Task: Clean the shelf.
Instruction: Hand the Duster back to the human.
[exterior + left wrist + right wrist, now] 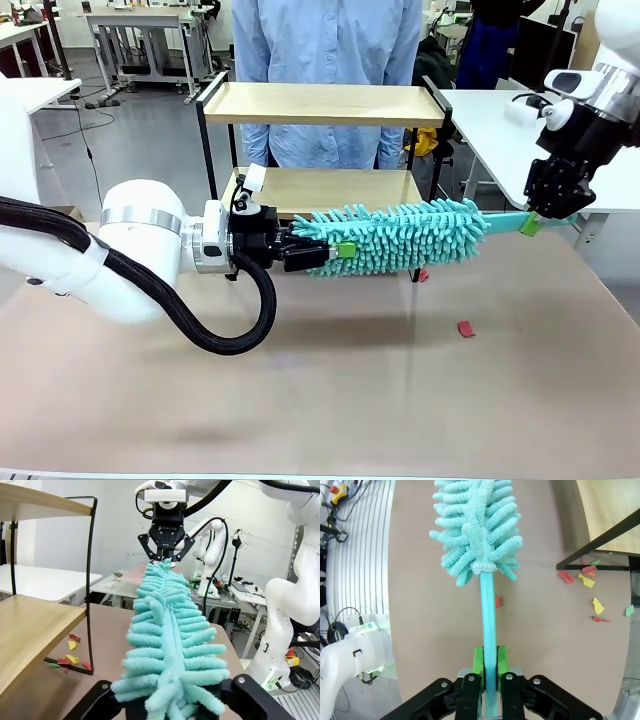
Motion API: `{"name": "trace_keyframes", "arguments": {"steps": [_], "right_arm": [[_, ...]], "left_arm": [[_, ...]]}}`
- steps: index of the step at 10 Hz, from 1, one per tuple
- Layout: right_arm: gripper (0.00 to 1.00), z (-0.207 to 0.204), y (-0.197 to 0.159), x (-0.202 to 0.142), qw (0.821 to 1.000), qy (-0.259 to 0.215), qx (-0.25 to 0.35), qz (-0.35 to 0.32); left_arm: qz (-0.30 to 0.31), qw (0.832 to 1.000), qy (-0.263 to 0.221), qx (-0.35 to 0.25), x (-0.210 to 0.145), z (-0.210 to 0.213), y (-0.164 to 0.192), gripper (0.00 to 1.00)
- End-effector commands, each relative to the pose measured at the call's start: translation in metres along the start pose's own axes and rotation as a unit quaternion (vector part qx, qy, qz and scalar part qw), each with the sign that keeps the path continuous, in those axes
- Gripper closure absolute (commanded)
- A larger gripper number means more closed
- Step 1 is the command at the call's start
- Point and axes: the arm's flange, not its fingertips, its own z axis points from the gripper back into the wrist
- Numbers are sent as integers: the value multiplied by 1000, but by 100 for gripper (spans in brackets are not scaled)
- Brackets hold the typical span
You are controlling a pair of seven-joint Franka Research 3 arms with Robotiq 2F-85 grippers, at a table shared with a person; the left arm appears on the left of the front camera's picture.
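Our right hand (489,672) is clamped on the teal handle of the fluffy duster (405,238), green pads pressed against both sides of it, while our left hand (322,250) is closed on the opposite, bristled end, so the duster hangs level between the two above the brown surface (350,380). Just behind the duster stands the shelf (325,105), at the far side of the surface in front of a person in a light blue shirt (325,40). We see small coloured paper scraps (587,577) scattered on the surface by the shelf's foot.
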Motion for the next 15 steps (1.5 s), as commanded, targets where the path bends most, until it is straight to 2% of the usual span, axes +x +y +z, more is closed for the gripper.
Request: {"name": "trace_keyframes", "arguments": {"steps": [1,2,5,7,8,9,11,12,13,14,15], "right_arm": [[87,1,1,2,1000,-7,-1,-1],[87,1,1,2,1000,-7,-1,-1],[87,1,1,2,1000,-7,-1,-1],[87,1,1,2,1000,-7,-1,-1],[87,1,1,2,1000,-7,-1,-1],[87,1,1,2,1000,-7,-1,-1],[87,1,1,2,1000,-7,-1,-1],[31,-1,2,1,1000,1,7,2],[28,2,3,3,1000,-16,12,-4],[0,10,6,3,999,-46,16,-13],[0,21,10,-1,997,-75,11,-23]], "left_arm": [[-5,1000,2,-2,3,-5,-2,94],[-4,1000,5,0,3,-5,-2,100],[-1,1000,9,-7,1,-4,-3,100],[17,999,5,-39,1,-4,-1,100],[15,999,-15,-37,1,-5,-3,100],[3,1000,6,-4,-1,1,0,100],[3,1000,6,-4,-1,1,0,100],[3,1000,6,-4,-1,1,0,100],[3,1000,6,-4,-1,1,0,100],[3,1000,6,-4,-1,1,0,100],[3,1000,6,-4,-1,1,0,100]]}}
